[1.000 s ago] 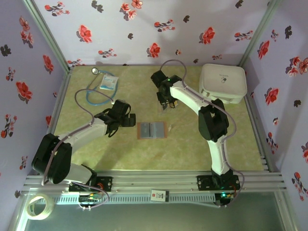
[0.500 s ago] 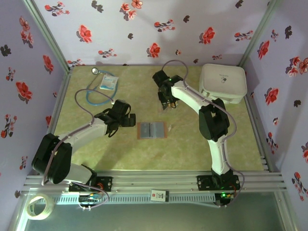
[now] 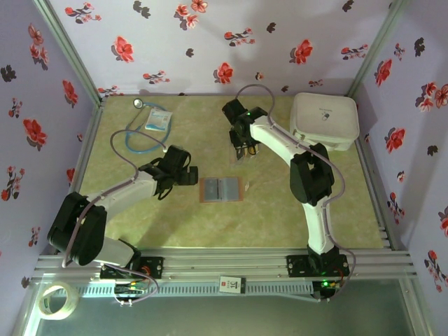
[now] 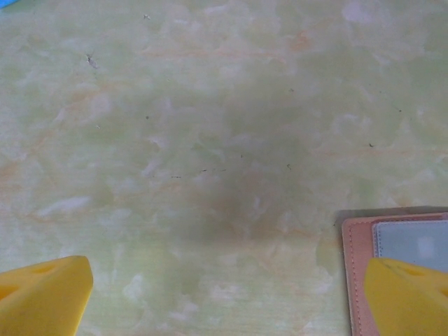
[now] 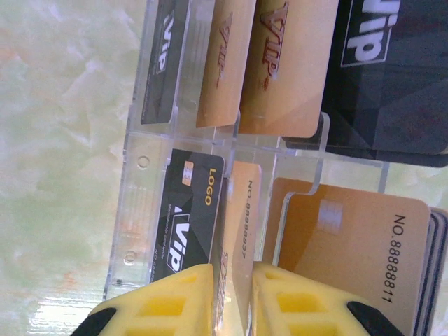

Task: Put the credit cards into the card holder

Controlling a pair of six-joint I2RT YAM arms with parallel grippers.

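Right wrist, glossy credit cards (image 5: 350, 252), clear rack (image 5: 143, 203)

Green table (image 3: 210, 224): card holder (image 3: 221, 189), white case (image 3: 323, 120), stethoscope (image 3: 133, 136).

Card markings, right wrist view
Upper row of clear rack (image 5: 150, 175): "VIP" on left black card (image 5: 165, 63), "VIP" on each of two gold cards (image 5: 224, 63), white "Vip" on dark card (image 5: 392, 77). Lower row: "LOGO" and "VIP" on lower black card (image 5: 190, 217); "NO.8888…" on middle gold card (image 5: 245, 231), last digits unclear; "NO.88888811" on right gold card (image 5: 357, 245). Top view: rail tag (image 3: 231, 283) unreadable.
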